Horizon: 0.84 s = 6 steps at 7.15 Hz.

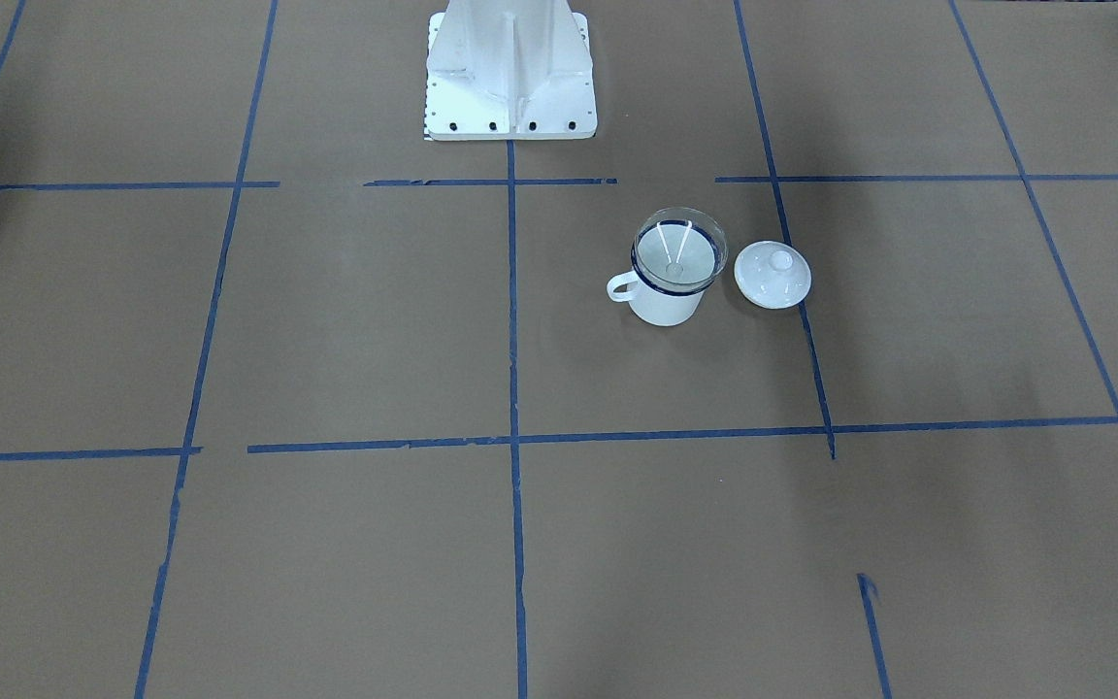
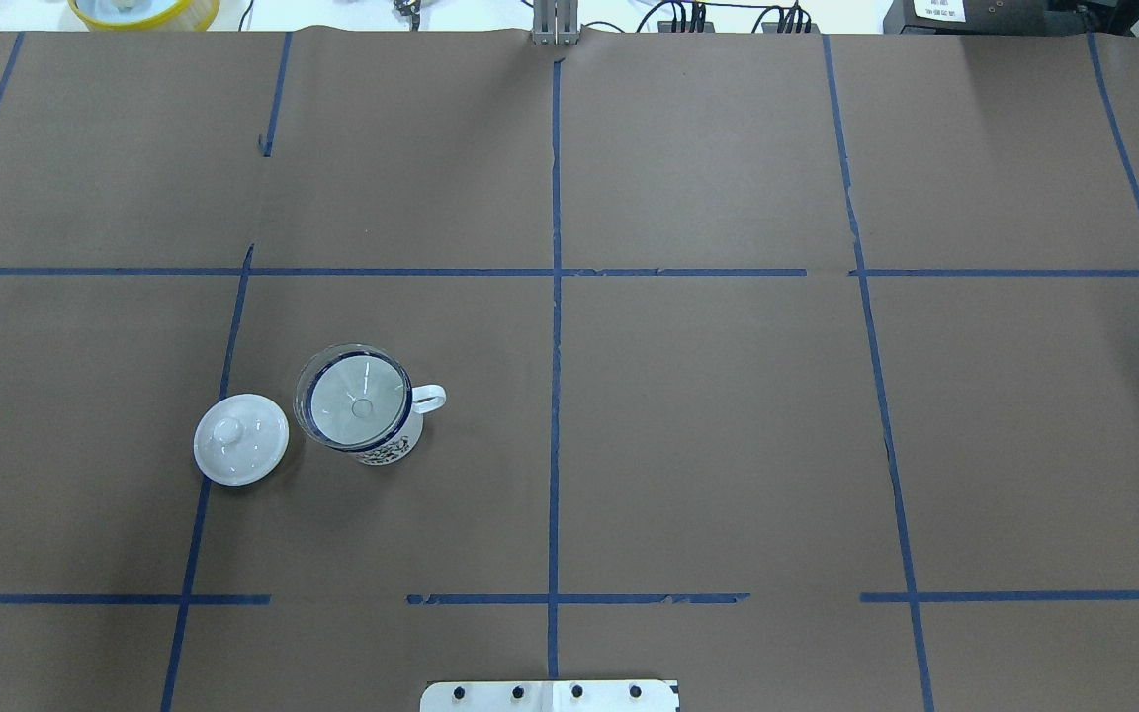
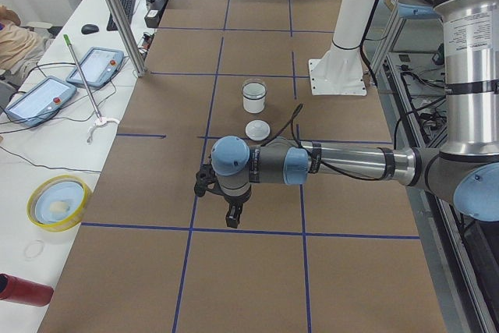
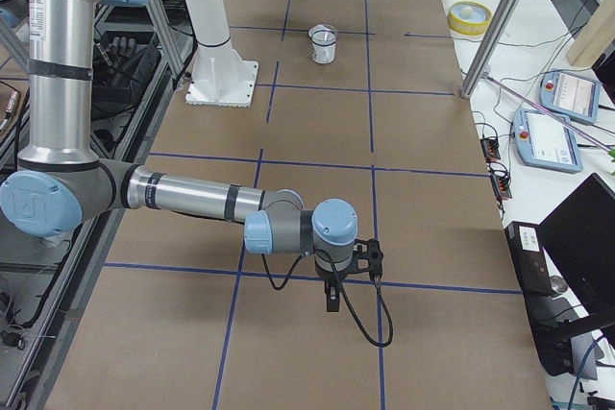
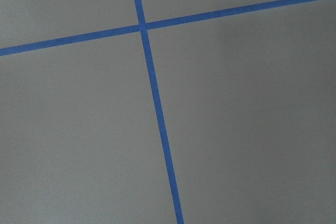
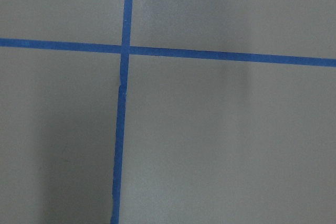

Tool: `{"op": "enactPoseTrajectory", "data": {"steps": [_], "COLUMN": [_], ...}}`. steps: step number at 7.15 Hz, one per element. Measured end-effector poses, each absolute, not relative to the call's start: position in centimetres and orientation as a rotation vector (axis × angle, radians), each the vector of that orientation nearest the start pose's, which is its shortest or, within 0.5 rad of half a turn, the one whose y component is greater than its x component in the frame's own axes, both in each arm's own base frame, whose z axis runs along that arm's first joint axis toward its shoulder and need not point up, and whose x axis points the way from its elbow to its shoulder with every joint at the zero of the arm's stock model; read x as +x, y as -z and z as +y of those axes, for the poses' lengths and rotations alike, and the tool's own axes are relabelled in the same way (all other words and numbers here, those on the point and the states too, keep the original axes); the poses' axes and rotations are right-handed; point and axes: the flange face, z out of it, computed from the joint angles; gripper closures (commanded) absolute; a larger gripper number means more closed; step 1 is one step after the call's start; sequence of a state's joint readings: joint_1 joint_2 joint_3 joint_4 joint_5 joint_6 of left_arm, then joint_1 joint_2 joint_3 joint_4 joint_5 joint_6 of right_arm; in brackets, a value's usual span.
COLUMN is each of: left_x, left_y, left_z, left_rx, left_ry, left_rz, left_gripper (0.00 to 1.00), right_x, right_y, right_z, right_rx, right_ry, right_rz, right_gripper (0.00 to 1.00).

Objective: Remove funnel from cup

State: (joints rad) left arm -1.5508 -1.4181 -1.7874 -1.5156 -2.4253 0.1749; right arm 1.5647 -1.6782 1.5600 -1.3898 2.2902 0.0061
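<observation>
The cup (image 1: 664, 303) is a white enamel mug with a dark blue rim, standing upright on the robot's left half of the table. The clear funnel (image 1: 679, 252) sits in its mouth with the spout pointing down. Both also show in the overhead view: the cup (image 2: 390, 445) and the funnel (image 2: 356, 400). Neither gripper is near them. The left gripper (image 3: 233, 217) hangs over the table well short of the cup, seen only in the left side view. The right gripper (image 4: 332, 299) shows only in the right side view, far from the cup. I cannot tell whether either is open or shut.
A white round knobbed lid (image 1: 772, 275) lies beside the cup, on the side away from its handle; it also shows in the overhead view (image 2: 240, 438). The robot's white base (image 1: 510, 73) stands at the table's robot-side edge. Blue tape lines cross the brown paper. Both wrist views show only paper and tape.
</observation>
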Motion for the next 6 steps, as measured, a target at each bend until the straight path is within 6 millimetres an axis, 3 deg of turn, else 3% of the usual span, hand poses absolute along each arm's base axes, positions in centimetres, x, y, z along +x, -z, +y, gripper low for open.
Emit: {"op": "enactPoseTrajectory", "data": {"steps": [4, 5, 6], "left_x": [-5.4, -5.4, -5.2], "left_y": [-60.9, -59.5, -56.8], "left_z": [-43.1, -44.0, -46.0], "left_rx": [0.110, 0.136, 0.184], "left_ry": [-0.193, -0.200, -0.214], "left_rz": [0.849, 0.846, 0.840], "left_gripper": [0.00, 0.00, 0.00], "right_x": [6.5, 6.5, 6.5], "right_y": [-70.0, -70.0, -70.0], "right_z": [-44.9, -44.9, -44.9], "right_rx": [0.056, 0.056, 0.056], "right_ry": [0.023, 0.023, 0.023], "right_rz": [-0.720, -0.720, -0.720], "right_gripper": [0.00, 0.00, 0.00]}}
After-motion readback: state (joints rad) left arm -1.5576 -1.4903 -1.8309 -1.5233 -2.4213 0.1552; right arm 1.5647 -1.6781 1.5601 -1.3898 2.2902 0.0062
